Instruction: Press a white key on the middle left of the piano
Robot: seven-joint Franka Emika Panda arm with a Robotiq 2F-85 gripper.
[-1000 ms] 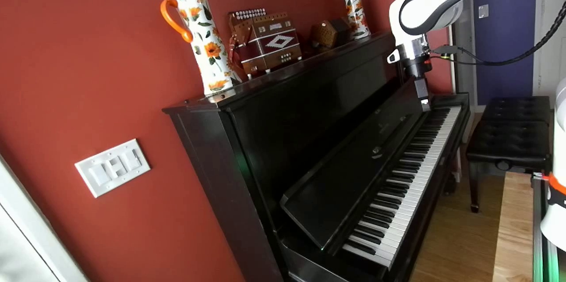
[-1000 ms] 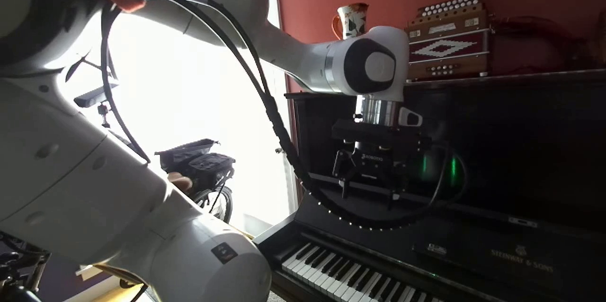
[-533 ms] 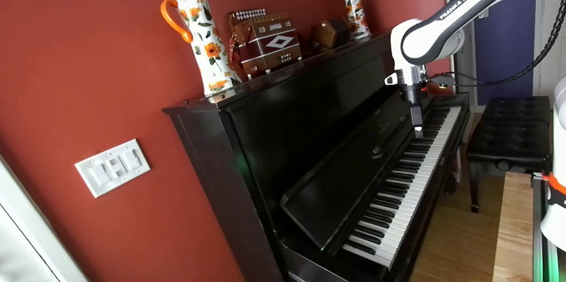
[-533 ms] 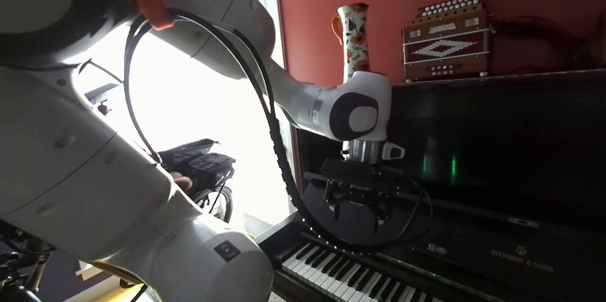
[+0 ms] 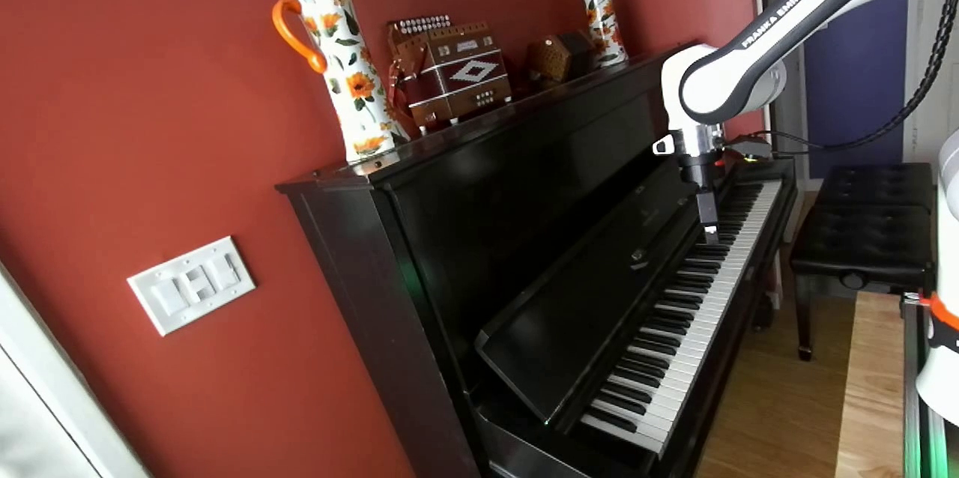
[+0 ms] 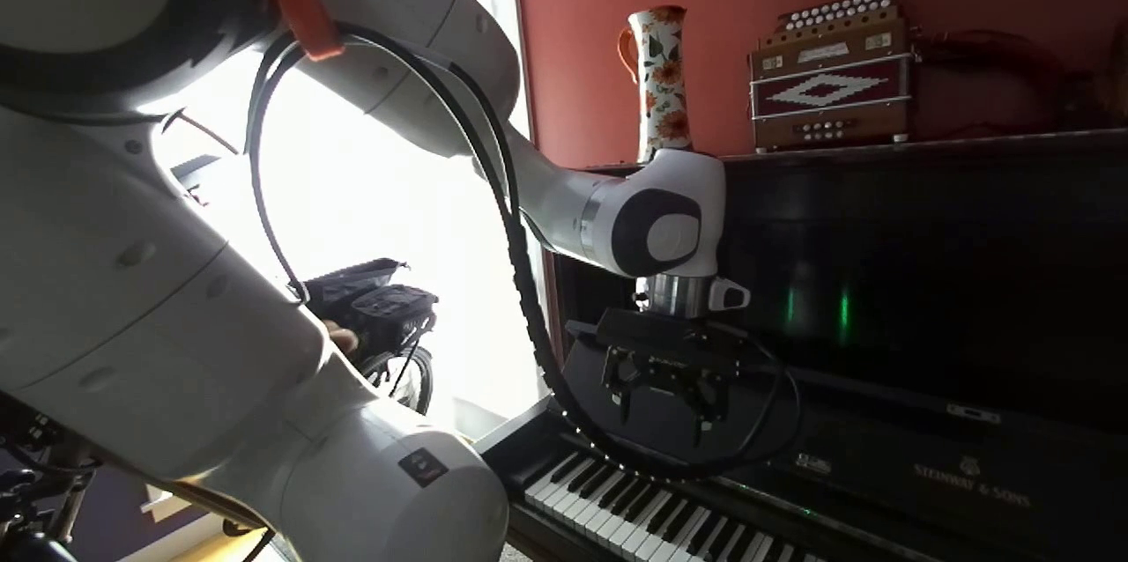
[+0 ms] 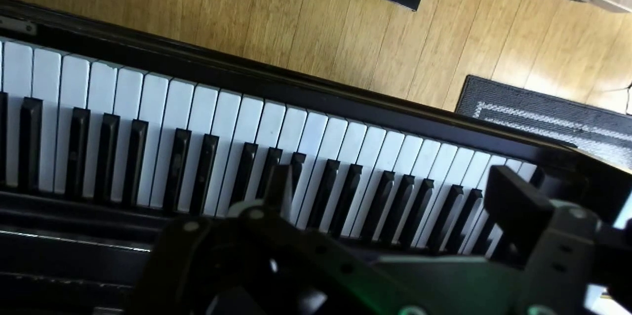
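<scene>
The glossy black upright piano (image 5: 524,171) shows in both exterior views (image 6: 890,298). Its row of white keys (image 5: 693,358) and black keys also shows in an exterior view (image 6: 599,513), and in the wrist view the white keys (image 7: 269,120) run from the left edge to the keyboard's end at the right. My gripper (image 7: 391,177) is open and empty, with its fingers wide apart over the keys in the wrist view. In both exterior views the gripper (image 5: 710,236) (image 6: 661,424) points down above the keyboard. I cannot tell its exact height over the keys.
A flowered jug (image 5: 345,73), an accordion (image 5: 457,73), a smaller brown instrument (image 5: 558,55) and a flowered vase (image 5: 601,17) stand on the piano top. A black padded bench (image 5: 861,238) stands at the right. The arm's cable (image 6: 520,280) loops near the gripper.
Over the last second my arm and gripper have come down toward the keyboard, and a little to the left in an exterior view. Over the last half second the gripper has lowered slightly.
</scene>
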